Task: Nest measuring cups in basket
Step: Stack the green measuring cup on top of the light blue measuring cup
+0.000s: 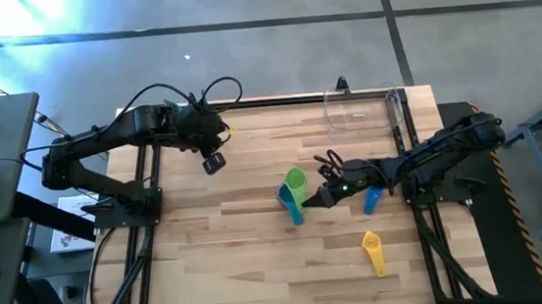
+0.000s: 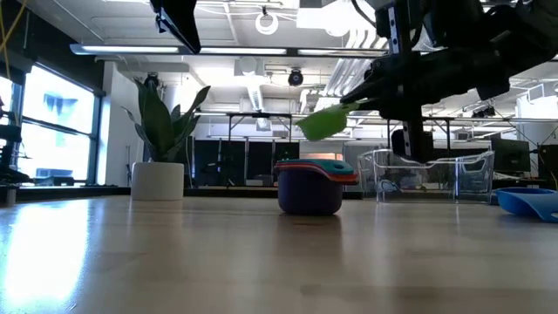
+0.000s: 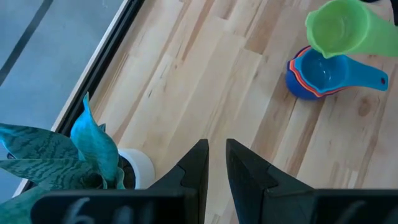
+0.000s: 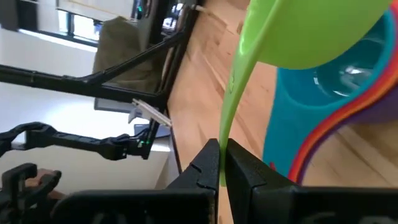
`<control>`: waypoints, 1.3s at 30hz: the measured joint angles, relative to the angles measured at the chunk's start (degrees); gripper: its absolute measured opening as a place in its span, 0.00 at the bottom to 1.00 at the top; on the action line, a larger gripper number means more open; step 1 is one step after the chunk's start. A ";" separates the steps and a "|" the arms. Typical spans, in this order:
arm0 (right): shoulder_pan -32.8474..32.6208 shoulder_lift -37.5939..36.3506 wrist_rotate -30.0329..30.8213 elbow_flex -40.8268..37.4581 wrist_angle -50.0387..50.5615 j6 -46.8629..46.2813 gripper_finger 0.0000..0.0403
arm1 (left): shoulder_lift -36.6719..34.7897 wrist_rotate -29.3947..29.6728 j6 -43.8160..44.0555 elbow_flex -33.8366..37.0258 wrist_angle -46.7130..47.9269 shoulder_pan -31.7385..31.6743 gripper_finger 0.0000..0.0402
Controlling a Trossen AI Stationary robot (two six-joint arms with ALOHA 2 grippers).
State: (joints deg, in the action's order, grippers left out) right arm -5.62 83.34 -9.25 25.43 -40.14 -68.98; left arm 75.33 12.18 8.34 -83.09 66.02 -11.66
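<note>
Right gripper (image 4: pixel 221 163): you have it pinched on the green cup's (image 1: pixel 295 180) handle, bowl hovering just above the stack (image 2: pixel 310 187), ready to nest.
Basket (image 1: pixel 365 106): far edge, no cups inside.
Left gripper (image 1: pixel 214 162): parked apart, fingers nearly together, empty.

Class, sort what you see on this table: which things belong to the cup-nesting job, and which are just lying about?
Job:
green cup, held by right gripper
nested stack
blue cup
yellow cup
basket

Lying about:
potted plant
idle left gripper
</note>
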 joint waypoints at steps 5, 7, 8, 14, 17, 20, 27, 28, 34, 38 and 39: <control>0.10 3.85 -0.82 0.02 -6.00 -0.57 0.00 | 0.00 0.00 -0.09 0.00 -0.02 0.00 0.12; 0.10 5.51 -1.44 0.00 -7.09 -1.34 0.00 | 0.00 0.00 -0.11 0.00 -0.02 0.00 0.12; 0.10 6.44 -1.67 0.00 -8.30 -1.66 0.00 | 0.00 0.00 -0.11 0.00 -0.02 0.00 0.12; -0.03 10.42 -4.72 0.00 -13.44 -3.06 0.00 | 0.00 0.00 -0.28 0.00 0.00 0.00 0.12; -0.03 11.51 -6.10 0.00 -14.36 -3.27 0.00 | 0.00 -0.01 -0.31 0.00 0.00 0.00 0.12; 0.26 11.62 -6.25 0.00 -14.21 -4.07 0.00 | 0.00 0.00 -0.48 0.00 0.00 0.00 0.12; 1.52 11.62 -7.33 0.00 -13.65 -4.58 0.00 | 0.00 0.00 -0.48 0.00 0.00 0.00 0.12; 1.53 11.62 -7.44 0.00 -13.75 -4.70 0.00 | 0.00 0.00 -0.48 0.00 0.00 0.00 0.12; 1.52 11.62 -7.82 0.00 -13.56 -5.59 0.00 | 0.00 0.00 -0.48 0.00 0.00 0.00 0.12; 1.52 11.62 -7.67 0.02 -13.51 -5.61 0.01 | 0.00 0.00 -0.48 0.00 0.00 0.00 0.12; 1.52 11.62 -7.43 0.15 -13.13 -5.61 0.01 | 0.00 0.00 -0.48 0.00 0.00 0.00 0.12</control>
State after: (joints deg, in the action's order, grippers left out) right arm -4.10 94.96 -16.68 25.58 -53.28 -74.59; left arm 75.33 12.19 7.86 -83.09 66.02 -11.66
